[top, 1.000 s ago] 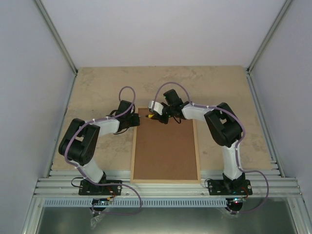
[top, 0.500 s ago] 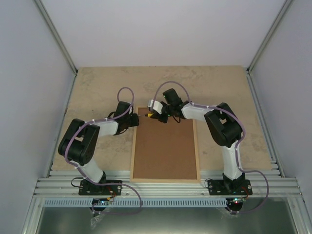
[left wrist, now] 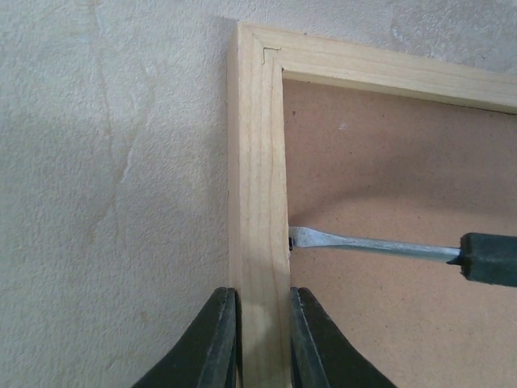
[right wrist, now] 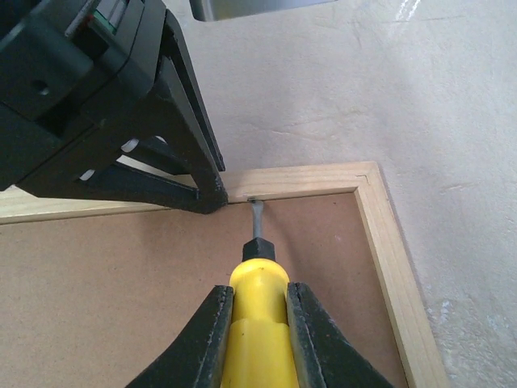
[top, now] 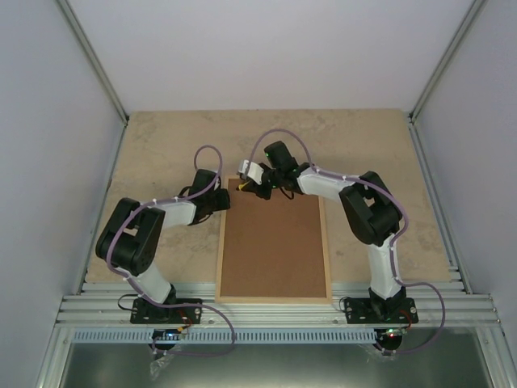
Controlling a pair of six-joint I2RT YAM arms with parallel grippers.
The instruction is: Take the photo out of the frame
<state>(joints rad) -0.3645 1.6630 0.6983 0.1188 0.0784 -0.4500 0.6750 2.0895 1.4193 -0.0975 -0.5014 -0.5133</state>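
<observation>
- Two grippers meet at the far left corner of the frame [top: 220,259], which lies flat and face down on the beige table [top: 161,145], its long sides running from near to far.
- One brown backing board [top: 275,246] fills the frame's opening and faces up. The photo is hidden from every view, so its place cannot be told.
- The left gripper [left wrist: 262,301] reaches in from the left and is clenched across the frame's left rail. One black finger presses the rail's outer edge and the other its inner edge, a little nearer than the far left corner joint.
- The right gripper [right wrist: 258,293] comes in from the right, low over the far end of the backing board. Its fingers are clamped on the yellow handle of a screwdriver [right wrist: 257,323].
- The screwdriver slants down to the left, its handle raised. Its flat blade crosses just above the backing board, and its tip touches the inner edge of the left rail at a small dark spot, just beyond the left gripper's inner finger.
- Both arms bend inward from their bases at the near edge of the table.
</observation>
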